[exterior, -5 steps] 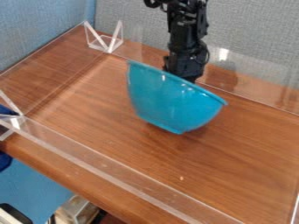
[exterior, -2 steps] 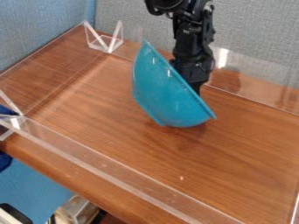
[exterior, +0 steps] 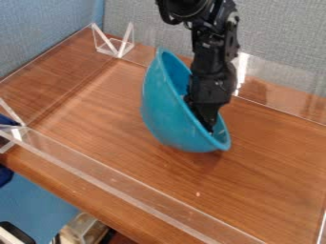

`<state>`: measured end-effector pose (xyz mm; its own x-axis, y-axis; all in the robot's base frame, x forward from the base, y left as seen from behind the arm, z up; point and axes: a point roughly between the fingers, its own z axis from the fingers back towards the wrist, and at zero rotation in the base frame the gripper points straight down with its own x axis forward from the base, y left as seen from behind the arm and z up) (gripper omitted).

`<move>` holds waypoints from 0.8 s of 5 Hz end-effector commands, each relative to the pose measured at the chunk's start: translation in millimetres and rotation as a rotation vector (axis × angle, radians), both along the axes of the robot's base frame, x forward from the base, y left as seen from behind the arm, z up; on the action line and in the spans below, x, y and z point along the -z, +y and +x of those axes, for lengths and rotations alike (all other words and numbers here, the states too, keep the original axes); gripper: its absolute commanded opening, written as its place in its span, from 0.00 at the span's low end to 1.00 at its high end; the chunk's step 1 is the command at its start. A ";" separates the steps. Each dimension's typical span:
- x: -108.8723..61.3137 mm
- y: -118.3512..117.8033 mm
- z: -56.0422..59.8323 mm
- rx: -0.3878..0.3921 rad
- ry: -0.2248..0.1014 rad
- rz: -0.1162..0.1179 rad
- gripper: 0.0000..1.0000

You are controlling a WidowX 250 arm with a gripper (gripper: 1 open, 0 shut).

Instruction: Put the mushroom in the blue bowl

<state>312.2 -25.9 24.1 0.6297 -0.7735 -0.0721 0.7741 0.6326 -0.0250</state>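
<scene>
The blue bowl stood tipped steeply on its side on the wooden tabletop, its mouth turned toward the arm and its rounded outside facing the camera. The black claw pointed down into the open side of the bowl, near the lower rim. Whether its fingers were spread or pinching anything could not be told. The mushroom could not be made out.

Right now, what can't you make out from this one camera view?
- Mushroom: not visible; possibly behind the arm or inside the tipped blue bowl.
- Pincer: its tips sit inside the bowl against the dark arm, so open or shut is unclear.
- Whether it holds anything: hidden too.
</scene>
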 end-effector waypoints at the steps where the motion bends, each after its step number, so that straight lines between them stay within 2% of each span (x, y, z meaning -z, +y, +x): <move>1: -7.5 -9.5 -5.4 0.071 -0.022 -0.002 1.00; 2: -8.3 -17.4 0.1 0.107 -0.026 -0.002 0.00; 3: -12.6 -25.6 6.0 0.141 -0.037 0.001 0.00; 4: -15.3 -14.6 16.0 0.130 -0.048 0.003 0.00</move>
